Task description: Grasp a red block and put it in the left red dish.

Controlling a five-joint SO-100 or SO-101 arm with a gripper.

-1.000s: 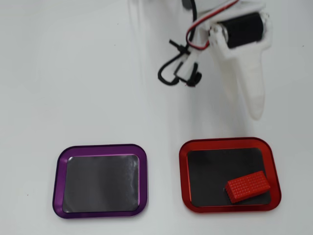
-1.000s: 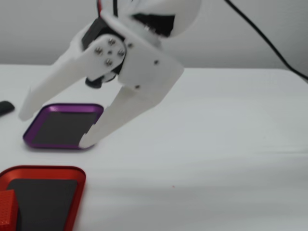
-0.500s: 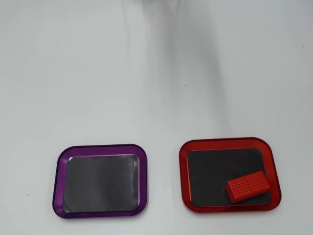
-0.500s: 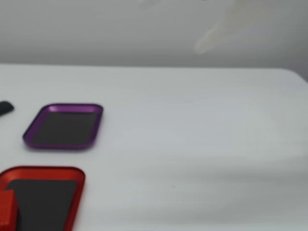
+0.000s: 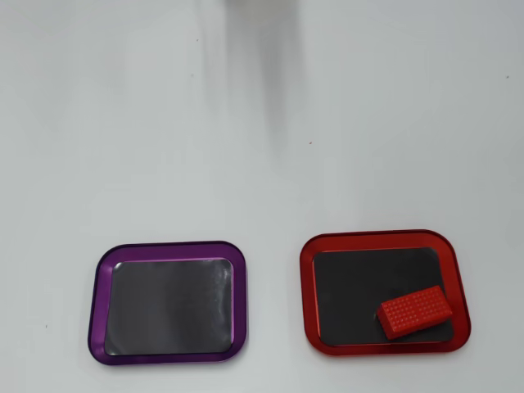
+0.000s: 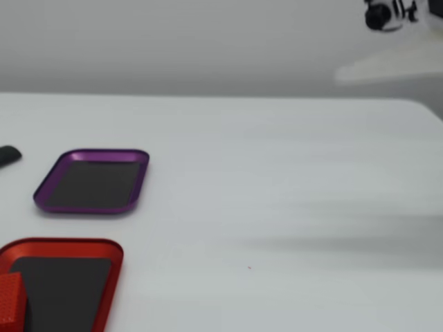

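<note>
Resting inside red dish: red block

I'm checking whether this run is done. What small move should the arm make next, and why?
Probably none beyond staying clear: the red block already lies inside the red dish, in its lower right corner in the overhead view. The purple tray is empty, and only part of the gripper is visible.

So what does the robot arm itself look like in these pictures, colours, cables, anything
Very little of it shows. The overhead view has only a grey motion smear at the top edge, with no arm in frame. In the fixed view, a small black and white part sits in the top right corner, belonging to the arm, above a pale blurred streak. Fingers, cables and markings cannot be made out.
</note>
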